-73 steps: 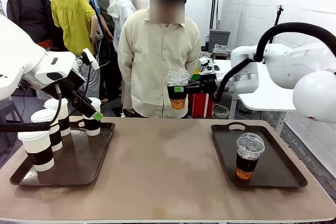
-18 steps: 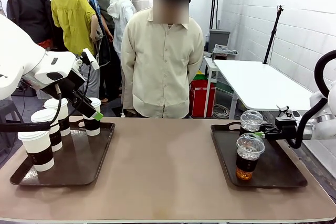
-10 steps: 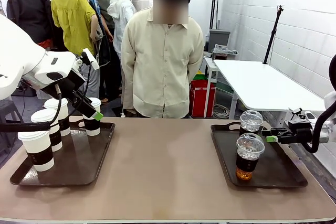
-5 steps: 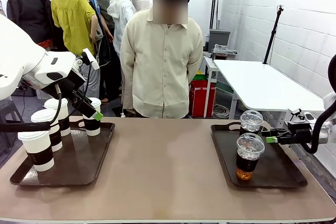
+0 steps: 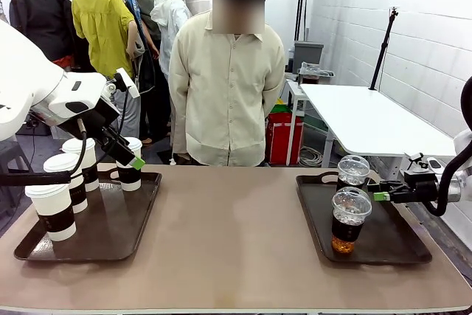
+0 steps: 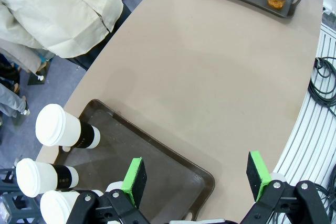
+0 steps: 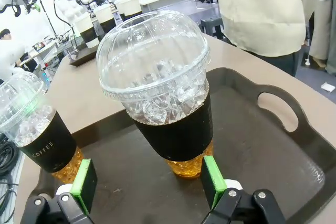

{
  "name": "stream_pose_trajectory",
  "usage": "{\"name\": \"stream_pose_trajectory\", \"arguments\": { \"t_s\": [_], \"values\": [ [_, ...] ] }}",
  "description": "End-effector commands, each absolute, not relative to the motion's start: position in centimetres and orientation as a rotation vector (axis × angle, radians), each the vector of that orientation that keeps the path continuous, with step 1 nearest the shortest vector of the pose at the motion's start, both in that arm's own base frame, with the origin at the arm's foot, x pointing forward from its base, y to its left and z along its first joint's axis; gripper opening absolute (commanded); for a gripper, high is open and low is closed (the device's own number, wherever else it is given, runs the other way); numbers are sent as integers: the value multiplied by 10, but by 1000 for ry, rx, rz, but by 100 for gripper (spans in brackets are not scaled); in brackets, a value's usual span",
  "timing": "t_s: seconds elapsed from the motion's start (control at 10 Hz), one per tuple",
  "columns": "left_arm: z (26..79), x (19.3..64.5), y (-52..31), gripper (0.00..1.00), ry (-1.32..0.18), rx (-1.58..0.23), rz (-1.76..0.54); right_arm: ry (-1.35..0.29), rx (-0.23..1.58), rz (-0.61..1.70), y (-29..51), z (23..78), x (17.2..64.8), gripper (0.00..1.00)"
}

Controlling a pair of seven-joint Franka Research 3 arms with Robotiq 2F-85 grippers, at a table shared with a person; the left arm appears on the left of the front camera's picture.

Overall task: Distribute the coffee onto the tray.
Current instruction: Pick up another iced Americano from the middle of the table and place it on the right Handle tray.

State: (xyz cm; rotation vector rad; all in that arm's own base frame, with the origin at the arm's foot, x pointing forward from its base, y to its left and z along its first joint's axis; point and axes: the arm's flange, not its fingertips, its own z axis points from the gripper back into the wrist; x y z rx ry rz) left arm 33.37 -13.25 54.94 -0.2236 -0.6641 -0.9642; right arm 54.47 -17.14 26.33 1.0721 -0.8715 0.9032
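Front view is showing us two dark trays on the tan table [image 5: 228, 234], with a person in a cream shirt [image 5: 225, 71] standing at the far side. On the right tray [image 5: 391, 245] we are seeing two clear dome-lidded cups: the near cup [image 5: 349, 219] and the far cup [image 5: 353, 172] just behind it. Our right gripper [image 5: 378, 195] is hanging level beside the far cup, its jaws standing wide and holding nothing. Several seconds ago that same cup was being carried high over the middle of the table in this gripper; now it is standing on the tray and the gripper is sitting slightly back from it, hardly shifted over the last second.

Right wrist view is giving us the far cup [image 7: 163, 103] upright between the two green pads [image 7: 212, 179], with gaps on both sides, and the near cup [image 7: 34, 129] off to one side on the same tray [image 7: 283, 150].

On the left tray [image 5: 110, 237] we are seeing four white lidded paper cups [image 5: 53, 208] with brown sleeves. Our left gripper [image 5: 129, 154] is hovering above them exactly as in every earlier frame. Left wrist view is showing its fingers [image 6: 135, 179] spread wide and empty over the left tray [image 6: 157, 169], three paper cups [image 6: 63, 129] along one edge.
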Motion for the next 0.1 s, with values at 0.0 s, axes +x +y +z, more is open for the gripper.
{"name": "stream_pose_trajectory", "arguments": {
  "t_s": [0.0],
  "values": [
    [549, 333, -132, 100, -660, -224, -966, -874, 1075, 910, -172, 264, 547, 100]
  ]
}}
